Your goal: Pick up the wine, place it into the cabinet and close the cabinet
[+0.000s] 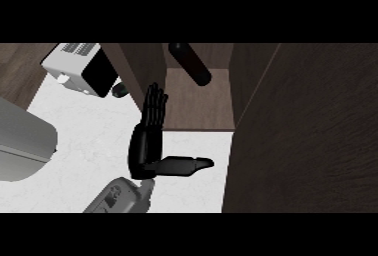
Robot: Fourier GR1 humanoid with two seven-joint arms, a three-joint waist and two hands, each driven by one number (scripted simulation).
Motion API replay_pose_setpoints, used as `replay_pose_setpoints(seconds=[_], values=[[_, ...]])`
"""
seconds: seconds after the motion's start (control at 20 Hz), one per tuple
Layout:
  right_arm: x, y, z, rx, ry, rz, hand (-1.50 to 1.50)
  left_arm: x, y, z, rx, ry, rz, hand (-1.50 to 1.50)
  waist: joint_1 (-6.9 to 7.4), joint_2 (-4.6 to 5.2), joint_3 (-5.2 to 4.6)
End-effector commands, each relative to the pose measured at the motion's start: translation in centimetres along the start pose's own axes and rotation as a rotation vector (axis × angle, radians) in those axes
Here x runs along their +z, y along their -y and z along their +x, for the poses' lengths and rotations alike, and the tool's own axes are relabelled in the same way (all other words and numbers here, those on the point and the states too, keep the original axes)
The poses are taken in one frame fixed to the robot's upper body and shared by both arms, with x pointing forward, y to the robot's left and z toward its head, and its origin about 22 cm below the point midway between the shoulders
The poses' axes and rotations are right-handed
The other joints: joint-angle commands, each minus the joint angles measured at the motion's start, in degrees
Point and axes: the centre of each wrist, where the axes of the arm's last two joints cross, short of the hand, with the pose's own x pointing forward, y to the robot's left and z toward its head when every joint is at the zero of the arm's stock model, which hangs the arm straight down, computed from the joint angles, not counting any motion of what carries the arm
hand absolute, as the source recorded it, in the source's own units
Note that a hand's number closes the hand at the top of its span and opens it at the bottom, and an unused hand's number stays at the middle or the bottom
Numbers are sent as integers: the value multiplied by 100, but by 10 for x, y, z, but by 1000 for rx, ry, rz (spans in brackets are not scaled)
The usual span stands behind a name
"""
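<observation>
Head view looks steeply down on a white counter point(81, 145) with a dark wooden cabinet point(310, 140), its open door filling the right side and cut off by the view's right edge. Its open compartment shows a brown shelf floor point(196, 107), and the wine point(190, 62), a dark bottle, lies tilted near the back of that floor, its upper end running into shadow so that its neck and label are hard to make out. The cabinet's side wall stands at the compartment's left edge, seen almost edge-on as a dark slanted panel. Behind it, at the counter's far left corner, sits a white and black appliance point(77, 67), partly cut off, with a small dark round object point(119, 90) just beside it that cannot be identified. A grey rounded shape point(22, 145) is cut off by the left edge. Only one hand shows: the left hand point(151, 135), rising from its grey forearm point(122, 195) near the counter's front edge. Its fingers point(155, 102) are straight and held together, pointing toward the side wall's front edge, while the thumb point(188, 164) sticks out sideways toward the open door; the hand holds nothing.
</observation>
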Motion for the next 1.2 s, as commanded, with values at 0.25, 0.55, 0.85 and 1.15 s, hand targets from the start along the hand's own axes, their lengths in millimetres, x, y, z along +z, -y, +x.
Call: replay_pose_setpoints(seconds=[0.25,0.55,0.85,1.15], values=[[32,-6,47,80,-37,229,150,48,-11,20,12,17,21,-150,-71,4,-1],[27,-25,31,-29,-80,446,150,87,-49,46,0,4,34,-150,31,-10,-1],[28,-40,46,-37,-27,511,150,103,-78,62,-35,24,39,-150,27,-11,-17],[11,-62,40,-55,-36,550,150,103,-108,89,-40,51,70,-150,62,-22,-27]])
